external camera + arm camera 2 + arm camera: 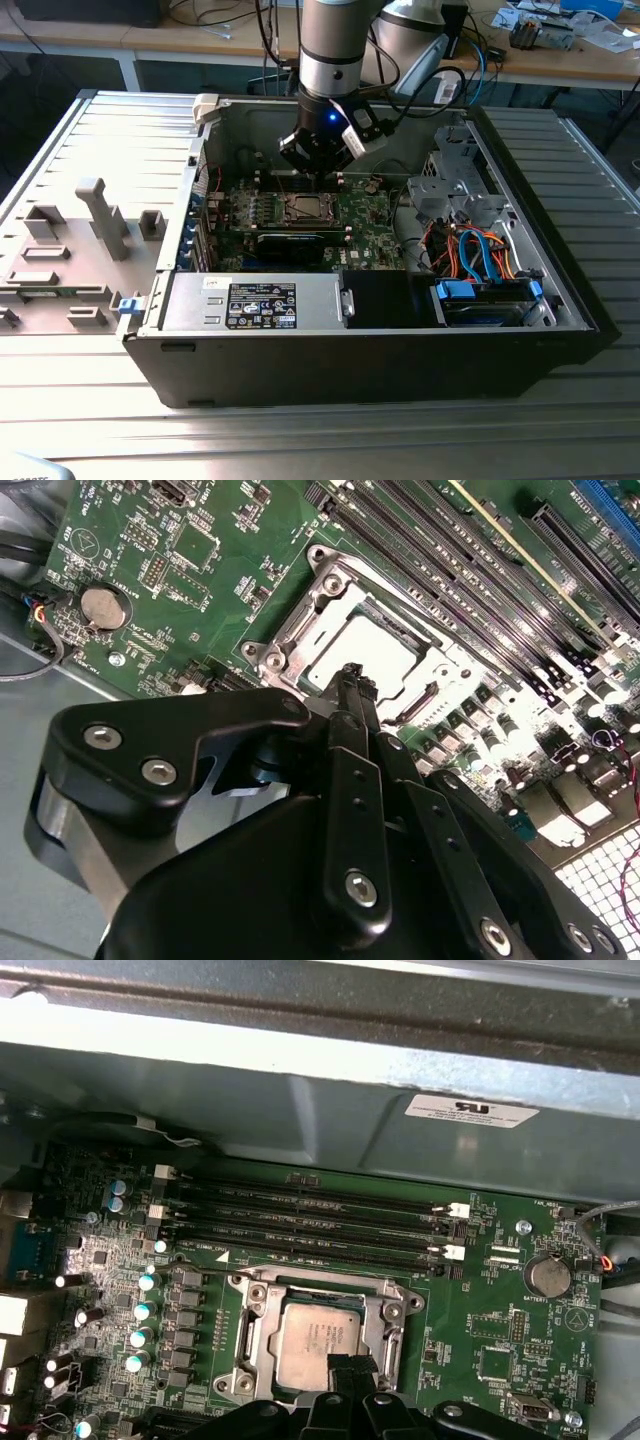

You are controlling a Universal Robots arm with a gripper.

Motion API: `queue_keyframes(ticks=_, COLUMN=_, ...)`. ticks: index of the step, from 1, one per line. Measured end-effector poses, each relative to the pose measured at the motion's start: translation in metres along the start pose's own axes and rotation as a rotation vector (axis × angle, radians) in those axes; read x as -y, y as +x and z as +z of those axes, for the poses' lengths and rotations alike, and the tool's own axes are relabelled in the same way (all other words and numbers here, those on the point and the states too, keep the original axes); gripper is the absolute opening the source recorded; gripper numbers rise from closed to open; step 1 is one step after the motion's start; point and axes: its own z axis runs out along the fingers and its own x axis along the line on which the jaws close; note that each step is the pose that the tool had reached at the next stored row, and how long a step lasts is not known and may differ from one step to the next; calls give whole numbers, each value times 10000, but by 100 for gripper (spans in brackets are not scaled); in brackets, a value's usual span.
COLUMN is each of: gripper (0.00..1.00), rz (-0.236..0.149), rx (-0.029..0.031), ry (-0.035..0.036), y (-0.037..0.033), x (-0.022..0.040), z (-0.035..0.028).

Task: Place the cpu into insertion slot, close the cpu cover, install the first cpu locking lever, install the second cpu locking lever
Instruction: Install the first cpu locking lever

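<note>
Silver-grey metal catches my eye first: the cpu lies flat in the insertion slot, its dull top framed by the socket's metal rim in both wrist views. On my second wrist view I see the same chip seated square in the socket, pale against the green motherboard.

My gripper hangs directly over the socket, its black fingertips brought together into a narrow point at the near edge of the cpu. The jaws look pinched close with nothing between them; whether the tip actually touches the chip I cannot tell. In the first wrist view the same fingertips overlap the chip's edge.

From the exterior view, the arm reaches down into an open computer case lying on a ribbed metal surface, with the gripper just above the socket on the board. Long black memory slots run beside the socket, and a round coin battery sits well apart from it. Blue and orange cables bunch toward the exterior view's right of the case. I cannot make out the cpu cover or the locking levers clearly enough to say how they stand.
</note>
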Motion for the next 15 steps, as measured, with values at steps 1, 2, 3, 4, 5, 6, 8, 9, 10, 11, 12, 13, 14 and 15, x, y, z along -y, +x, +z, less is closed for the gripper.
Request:
queue_keyframes(ticks=1, gripper=11, rz=-1, rx=-1, ry=3, y=-1, x=-2, z=-1)
queue_keyframes(ticks=2, gripper=11, rz=-1, rx=0, ry=2, y=-1, x=-3, z=-1)
queue_keyframes(ticks=3, gripper=11, rz=0, rx=0, ry=2, y=-1, x=-4, z=-1)
queue_keyframes(ticks=4, gripper=11, rz=0, rx=0, ry=2, y=0, x=-7, z=-1)
queue_keyframes(ticks=5, gripper=11, rz=0, rx=0, ry=2, y=0, x=-8, z=-1)
queue_keyframes(ticks=6, gripper=11, rz=0, rx=0, ry=1, y=0, x=-9, z=-1)
queue_keyframes(ticks=8, gripper=11, rz=0, rx=1, ry=1, y=1, x=-12, z=-1)
queue_keyframes(ticks=9, gripper=11, rz=0, rx=0, ry=1, y=1, x=-13, z=-1)
queue_keyframes(ticks=10, gripper=11, rz=1, rx=1, ry=1, y=3, x=-14, z=0)
queue_keyframes(ticks=11, gripper=11, rz=0, rx=1, ry=1, y=4, x=-15, z=-1)
queue_keyframes(ticks=12, gripper=11, rz=0, rx=1, ry=1, y=5, x=-16, z=0)
queue_keyframes(ticks=13, gripper=11, rz=0, rx=0, ry=2, y=5, x=-17, z=-1)
queue_keyframes(ticks=14, gripper=11, rz=1, rx=0, ry=1, y=7, x=-18, z=0)
queue_keyframes(ticks=15, gripper=11, rz=1, rx=0, ry=2, y=8, x=-19, z=-1)
